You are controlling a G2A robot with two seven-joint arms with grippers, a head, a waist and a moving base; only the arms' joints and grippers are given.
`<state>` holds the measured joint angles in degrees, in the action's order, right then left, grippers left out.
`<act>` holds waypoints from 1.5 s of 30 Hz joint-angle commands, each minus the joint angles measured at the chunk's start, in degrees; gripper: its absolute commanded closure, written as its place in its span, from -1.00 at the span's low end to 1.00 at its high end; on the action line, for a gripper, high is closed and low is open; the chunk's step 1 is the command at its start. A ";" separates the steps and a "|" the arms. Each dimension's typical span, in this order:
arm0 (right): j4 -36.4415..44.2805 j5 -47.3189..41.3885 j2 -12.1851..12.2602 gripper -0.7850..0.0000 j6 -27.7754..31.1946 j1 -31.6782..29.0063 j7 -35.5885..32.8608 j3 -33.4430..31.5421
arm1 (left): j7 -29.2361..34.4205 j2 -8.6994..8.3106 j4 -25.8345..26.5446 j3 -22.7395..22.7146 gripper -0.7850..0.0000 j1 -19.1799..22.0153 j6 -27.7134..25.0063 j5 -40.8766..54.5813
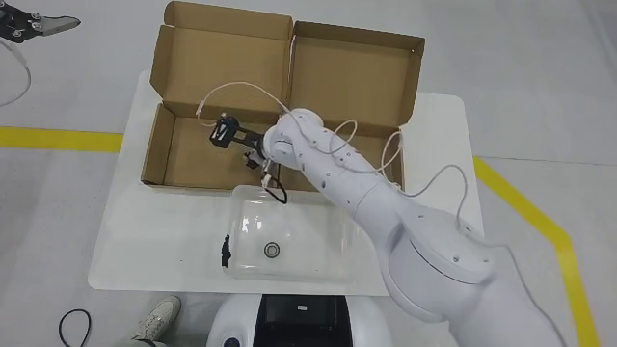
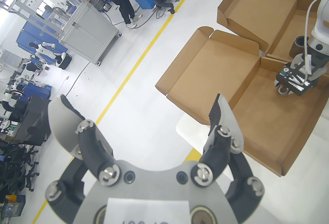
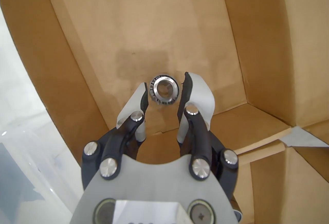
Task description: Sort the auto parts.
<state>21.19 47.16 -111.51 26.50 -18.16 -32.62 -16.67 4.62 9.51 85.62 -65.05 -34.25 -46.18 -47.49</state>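
Observation:
A small metal bearing [image 3: 154, 90] is above the floor of the left cardboard box [image 1: 188, 159]. My right gripper [image 3: 165, 80] is down inside that box, open, with a fingertip on either side of the bearing and a narrow gap showing at one finger. In the top view, the right gripper [image 1: 221, 133] is over the box's middle. The left wrist view shows the right gripper [image 2: 286, 87] from the side, with the bearing [image 2: 282, 91] between its tips. My left gripper [image 2: 144, 106] is open and holds nothing, off the table's left side over the floor [image 1: 29, 24].
A second open cardboard box [image 1: 352, 77] adjoins the first on the right; a dark cylindrical part [image 2: 298, 45] stands in it. A clear plastic bin [image 1: 308, 217] at the table's front edge holds a metal ring [image 1: 273, 248] and a black part [image 1: 225, 251]. Cables trail from the right arm.

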 commanded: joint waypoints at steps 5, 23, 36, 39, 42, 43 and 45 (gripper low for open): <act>-1.68 -0.35 -0.80 -0.25 2.43 1.44 3.99 -1.29 | 0.00 0.00 0.00 0.00 -1.00 0.00 0.00 0.00; 10.57 3.60 3.08 -0.07 11.27 3.51 9.20 -5.88 | 0.00 0.00 0.00 0.00 -1.00 0.00 0.00 0.00; 35.90 9.68 13.47 0.04 10.21 -8.47 0.02 -15.36 | 0.00 0.00 0.00 0.00 -1.00 0.00 0.00 0.00; 43.32 11.39 15.84 0.00 9.93 -13.00 -3.60 -18.18 | 0.00 0.00 0.00 0.00 -1.00 0.00 0.00 0.00; 49.57 13.00 17.84 -0.03 10.12 -17.23 -6.90 -20.79 | 0.00 0.00 0.00 0.00 -1.00 0.00 0.00 0.00; 51.37 13.53 18.42 -0.01 10.23 -18.51 -7.84 -21.61 | 0.00 0.00 0.00 0.00 -1.00 0.00 0.00 0.00; 54.62 14.39 19.47 0.00 10.59 -21.11 -9.35 -23.05 | 0.00 0.00 0.00 0.00 -1.00 0.00 0.00 0.00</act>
<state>74.02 61.15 -92.56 36.89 -37.87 -41.19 -38.98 4.62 9.51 85.62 -65.05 -34.25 -46.18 -47.49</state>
